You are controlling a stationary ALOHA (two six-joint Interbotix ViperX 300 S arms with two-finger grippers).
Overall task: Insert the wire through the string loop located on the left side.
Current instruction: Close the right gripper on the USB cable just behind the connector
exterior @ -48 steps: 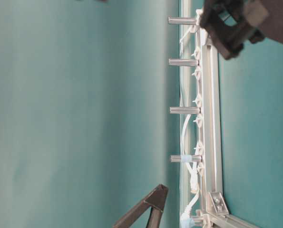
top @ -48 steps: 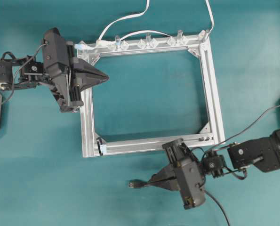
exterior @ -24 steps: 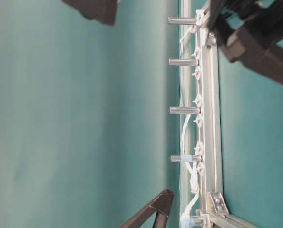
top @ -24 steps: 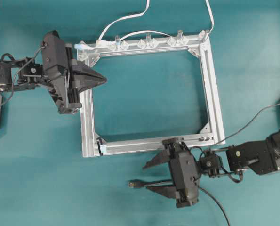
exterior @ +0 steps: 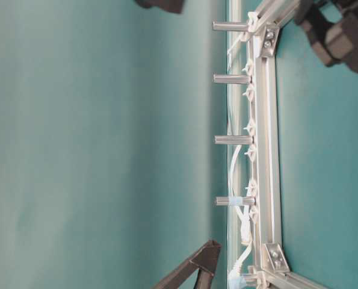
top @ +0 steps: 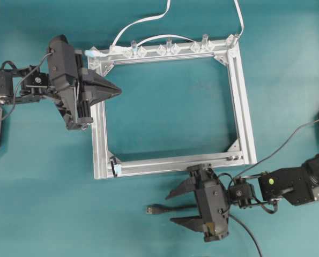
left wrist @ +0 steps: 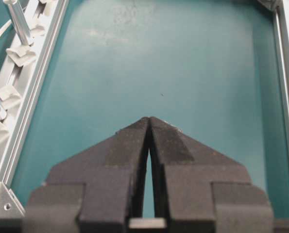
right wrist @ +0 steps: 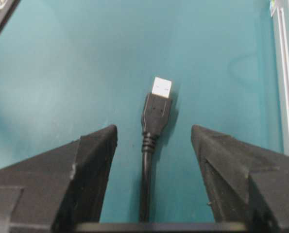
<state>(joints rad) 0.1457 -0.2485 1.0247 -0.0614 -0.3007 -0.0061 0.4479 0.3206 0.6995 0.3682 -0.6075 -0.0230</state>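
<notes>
Jaws on our right gripper (top: 178, 206), pinched to a point a second before, had swung wide apart by this moment and held nothing. In the right wrist view its two fingers (right wrist: 91, 160) stood on either side of the wire (right wrist: 155, 116), touching neither side of it; the black plug with its pale metal tip lay flat on the teal mat (right wrist: 61, 73), pointing away from the wrist. From overhead the plug end (top: 155, 209) sat just below the frame's near rail, and the cable ran back between the open fingers under the gripper body. We judged that the opening marked either a release or the setup for a fresh pinch lower on the plug; either way the wire was loose on the mat and no threading had begun.

Our left gripper (top: 116, 91) was clamped shut on nothing, tip hovering just inside the left rail of the aluminium frame (top: 245, 118), where it had sat unchanged throughout that second. The string loop (top: 114, 165) showed as a small dark and pale bit at the frame's lower left corner, well apart from the plug. A white flat cable (top: 143, 21) trailed off the far rail, uninvolved. We reckoned a firm regrasp near the plug had to come first.
</notes>
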